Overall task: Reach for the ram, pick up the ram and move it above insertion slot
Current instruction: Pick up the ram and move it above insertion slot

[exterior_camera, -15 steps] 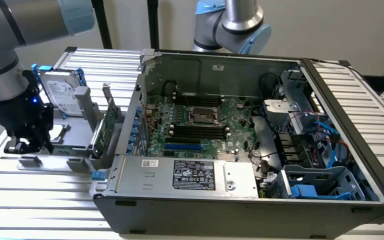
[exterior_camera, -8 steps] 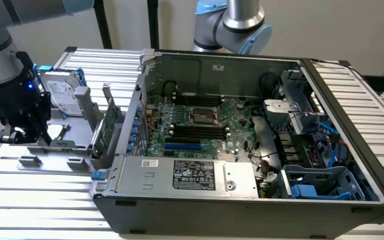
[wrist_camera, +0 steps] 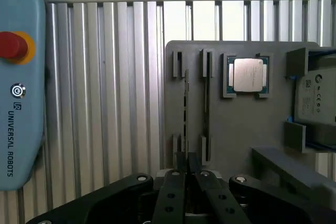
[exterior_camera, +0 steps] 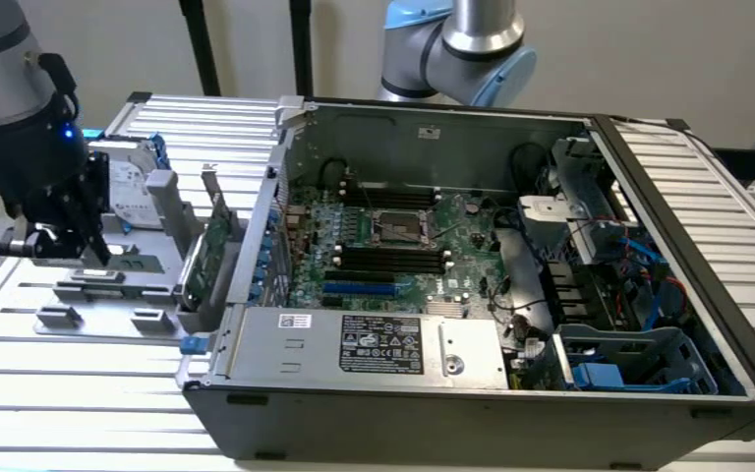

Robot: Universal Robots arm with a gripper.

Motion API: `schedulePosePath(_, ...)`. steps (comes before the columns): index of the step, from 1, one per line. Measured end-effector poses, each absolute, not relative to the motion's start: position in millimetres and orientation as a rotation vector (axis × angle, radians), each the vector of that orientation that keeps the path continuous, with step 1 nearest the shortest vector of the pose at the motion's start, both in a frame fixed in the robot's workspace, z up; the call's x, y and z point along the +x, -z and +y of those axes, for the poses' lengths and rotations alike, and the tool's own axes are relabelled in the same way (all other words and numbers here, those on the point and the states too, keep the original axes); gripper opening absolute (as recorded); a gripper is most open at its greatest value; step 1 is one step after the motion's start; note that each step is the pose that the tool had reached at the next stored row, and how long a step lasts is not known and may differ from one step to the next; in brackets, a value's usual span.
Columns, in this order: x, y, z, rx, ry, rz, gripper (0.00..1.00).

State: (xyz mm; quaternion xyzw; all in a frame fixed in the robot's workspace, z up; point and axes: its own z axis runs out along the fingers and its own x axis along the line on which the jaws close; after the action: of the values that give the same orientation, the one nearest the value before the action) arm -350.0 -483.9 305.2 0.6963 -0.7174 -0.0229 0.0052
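The ram [wrist_camera: 185, 109] shows edge-on as a thin dark strip, held in the gripper's fingers above a grey holder [wrist_camera: 236, 129], with a second similar strip [wrist_camera: 206, 103] parallel just beside it. The insertion slot [exterior_camera: 384, 258] is one of several long, narrow black sockets lying parallel on the green motherboard [exterior_camera: 463, 221] inside the open case [exterior_camera: 351, 413].

Soft, even light, with mild glare on the aluminium slats [wrist_camera: 231, 19].

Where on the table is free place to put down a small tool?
Bare ribbed table lies between the teach pendant and the grey holder plate, and in front of the computer case. Crowded: the plate's processor, hard drive.
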Motion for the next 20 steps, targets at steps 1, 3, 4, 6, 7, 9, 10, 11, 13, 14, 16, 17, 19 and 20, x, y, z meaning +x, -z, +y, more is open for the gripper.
schedulePosePath(1, -346.5, -309.6, -484.3, 2.181, 0.073, -2.247, 0.13)
schedulePosePath(3, -339.3, -318.4, -485.0, 2.183, 0.076, -2.247, 0.13)
schedulePosePath(4, -335.6, -322.6, -485.4, 2.184, 0.078, -2.248, 0.13)
schedulePosePath(6, -328.0, -330.9, -486.2, 2.186, 0.081, -2.249, 0.13)
schedulePosePath(7, -323.7, -335.3, -486.6, 2.187, 0.084, -2.249, 0.13)
schedulePosePath(9, -315.9, -343.2, -487.3, 2.189, 0.088, -2.251, 0.13)
schedulePosePath(10, -312.0, -347.1, -487.7, 2.191, 0.09, -2.251, 0.13)
schedulePosePath(11, -308.1, -351.1, -488.0, 2.192, 0.093, -2.252, 0.13)
schedulePosePath(13, -300.2, -358.9, -488.8, 2.194, 0.097, -2.253, 0.13)
schedulePosePath(14, -296.1, -362.7, -489.1, 2.196, 0.1, -2.254, 0.13)
schedulePosePath(16, -287.4, -369.2, -489.6, 2.199, 0.106, -2.255, 0.13)
schedulePosePath(17, -282.9, -371.9, -489.8, 2.202, 0.111, -2.257, 0.13)
schedulePosePath(19, -273.9, -377.1, -490.1, 2.206, 0.12, -2.259, 0.13)
schedulePosePath(20, -269.1, -379.6, -490.2, 2.209, 0.125, -2.261, 0.13)
